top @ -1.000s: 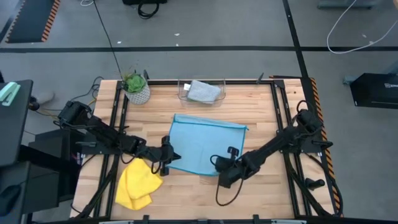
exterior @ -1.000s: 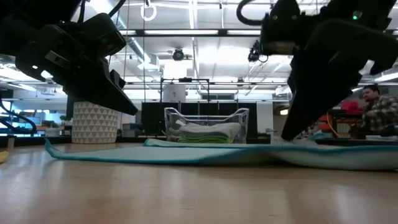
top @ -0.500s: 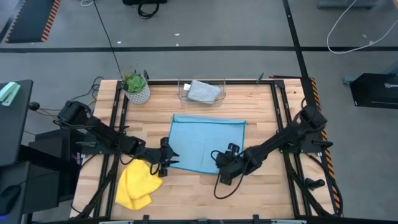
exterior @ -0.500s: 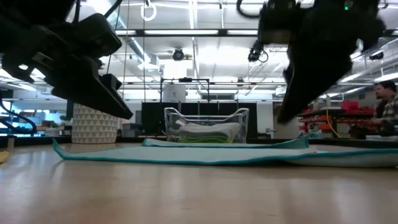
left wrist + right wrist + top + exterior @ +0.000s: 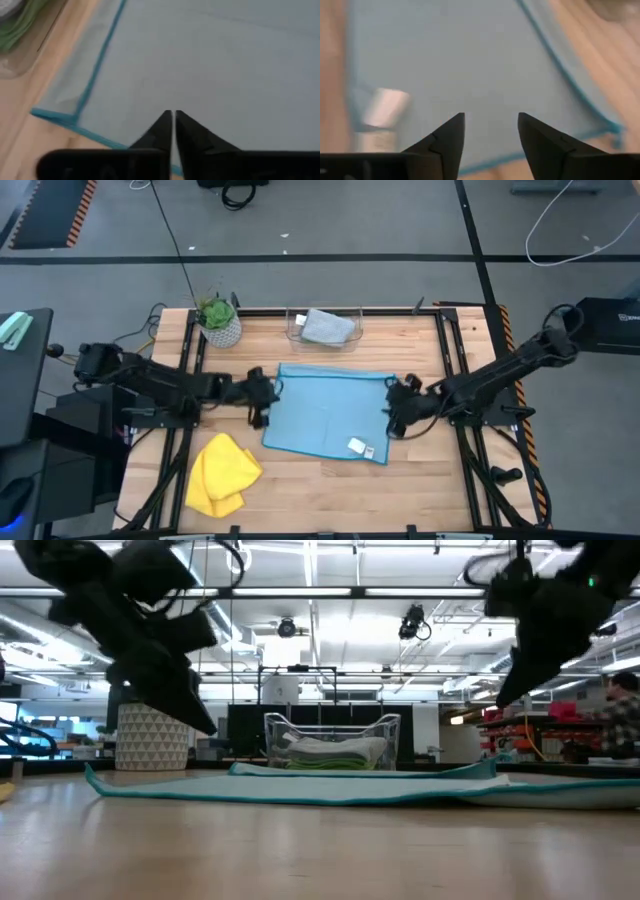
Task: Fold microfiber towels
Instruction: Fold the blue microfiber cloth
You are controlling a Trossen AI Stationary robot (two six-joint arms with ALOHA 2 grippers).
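Observation:
A light blue towel [image 5: 328, 412] lies spread flat in the middle of the table, with a white label [image 5: 358, 445] near its near right corner. My left gripper [image 5: 268, 398] hovers shut over the towel's left edge [image 5: 95, 70]. My right gripper [image 5: 393, 415] hovers open over the right edge. In the low view both the left gripper [image 5: 205, 725] and the right gripper [image 5: 505, 695] hang clear above the cloth. A yellow towel [image 5: 222, 472] lies crumpled at the near left. A grey towel [image 5: 325, 326] sits in the clear bin [image 5: 296, 330], on a green one [image 5: 325, 763].
A potted plant [image 5: 219, 320] stands at the far left corner, next to the clear bin at the far edge. Bare wood [image 5: 420, 490] shows along the near edge and to the right of the blue towel.
Both grippers have left the blue towel's near corners, and the right one has risen. The left one went toward the far edge along the towel's left side. The right one swung toward the right and far edges. The towel now lies flat, its labelled near right corner uncovered.

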